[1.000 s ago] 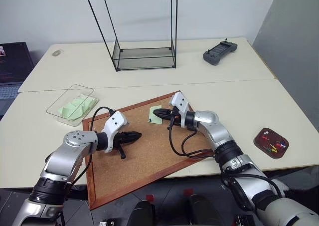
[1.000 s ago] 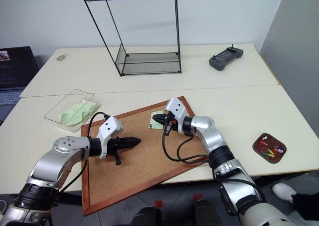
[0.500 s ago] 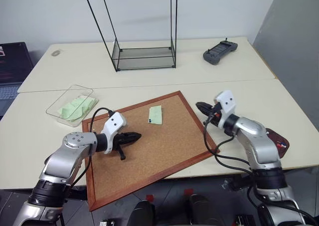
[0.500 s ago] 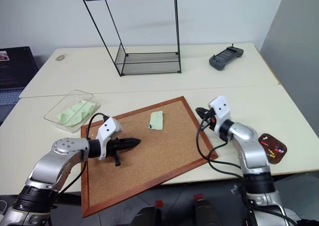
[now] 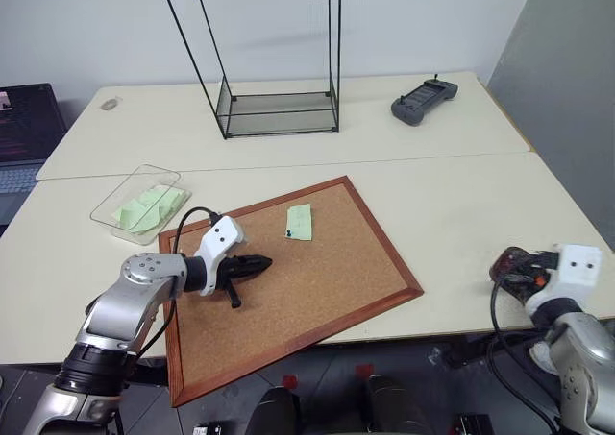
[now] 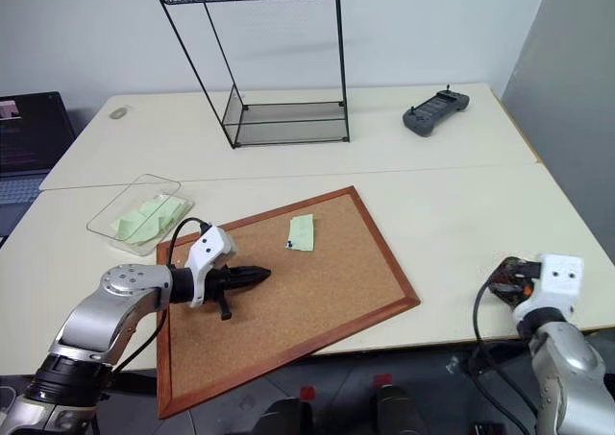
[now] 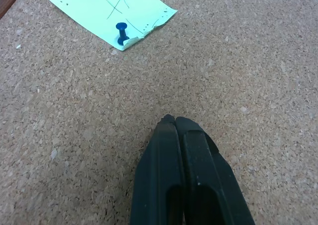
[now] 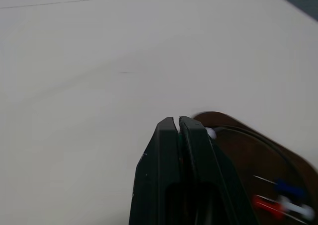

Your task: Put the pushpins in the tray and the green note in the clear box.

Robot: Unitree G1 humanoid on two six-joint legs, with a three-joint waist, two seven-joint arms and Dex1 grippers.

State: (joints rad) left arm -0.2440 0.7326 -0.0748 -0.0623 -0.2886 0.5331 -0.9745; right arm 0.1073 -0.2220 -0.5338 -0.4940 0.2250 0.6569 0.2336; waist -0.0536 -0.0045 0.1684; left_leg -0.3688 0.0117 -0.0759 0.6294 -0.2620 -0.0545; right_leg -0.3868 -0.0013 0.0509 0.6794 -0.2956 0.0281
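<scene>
The green note (image 5: pixel 300 221) lies on the cork board (image 5: pixel 317 291), held by one dark blue pushpin (image 7: pixel 120 30) at its near corner. My left gripper (image 5: pixel 266 260) rests shut over the board, a short way left of the note, with nothing in it. The dark reddish-brown tray (image 8: pixel 248 155) sits at the table's right edge with several pushpins (image 8: pixel 278 205) inside. My right gripper (image 8: pixel 178 119) is shut, its tips over the tray's far left rim; no pin shows between them. The clear box (image 5: pixel 137 203) stands left of the board with pale green papers in it.
A tall black wire-frame shelf (image 5: pixel 279 108) stands at the back centre and a grey controller (image 5: pixel 423 101) at the back right. A laptop (image 5: pixel 19 137) sits at the far left. The tray lies close to the table's front right edge.
My right gripper left the note's corner on the board and swung far right to the tray, staying shut. The left gripper has not moved.
</scene>
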